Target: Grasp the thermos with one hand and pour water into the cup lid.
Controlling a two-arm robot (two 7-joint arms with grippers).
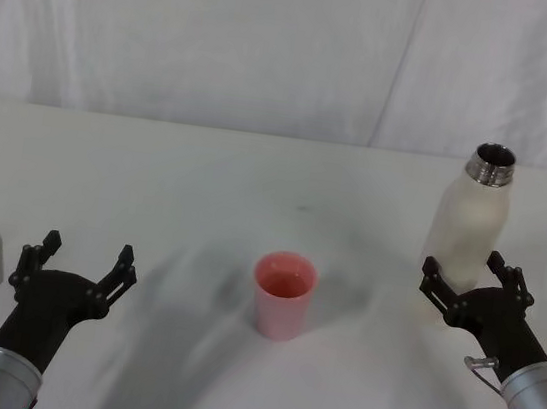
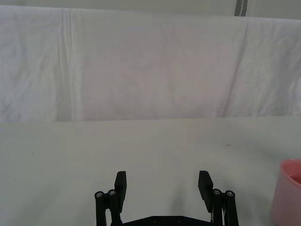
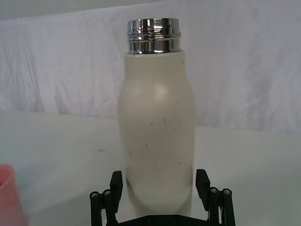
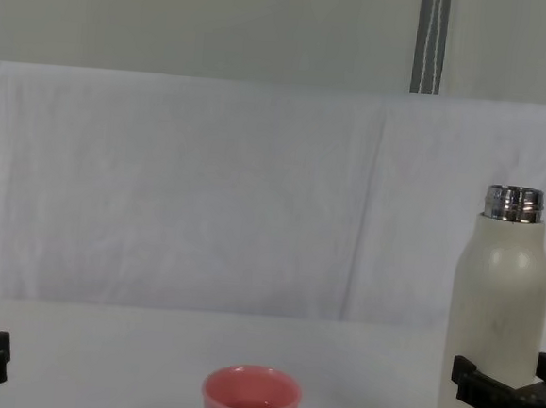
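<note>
- The step in hand looks like the grasp: the right gripper [image 1: 473, 283] sits low at the thermos [image 1: 470, 222], one finger on each side of its lower body.
- To do it well, I judge the gripper should close squarely across the widest part of the body, with the bottle centred between the fingers, so it does not twist when lifted.
- A hold this low on a tall bottle may let it tip in the grip; a firm, even squeeze matters before any lift.
- The steel neck is uncapped, so the thermos should stay upright until it is over the cup [image 1: 283, 294].
- The cup stands upright on the bench [image 1: 186, 183], near the middle and well apart from the thermos, towards the robot's left of it; the pour calls for carrying the neck across and tilting slowly over the rim.
- Right fingers [image 3: 116, 182]: spread wide, bracketing the thermos base. In the right wrist view they stand just beside the wall on each side; I cannot tell whether they touch it. They do not grip it yet.
- The left gripper [image 1: 79, 273] is idle low over the bench on the robot's left, fingers [image 2: 121, 184] wide apart, holding and touching nothing.
</note>
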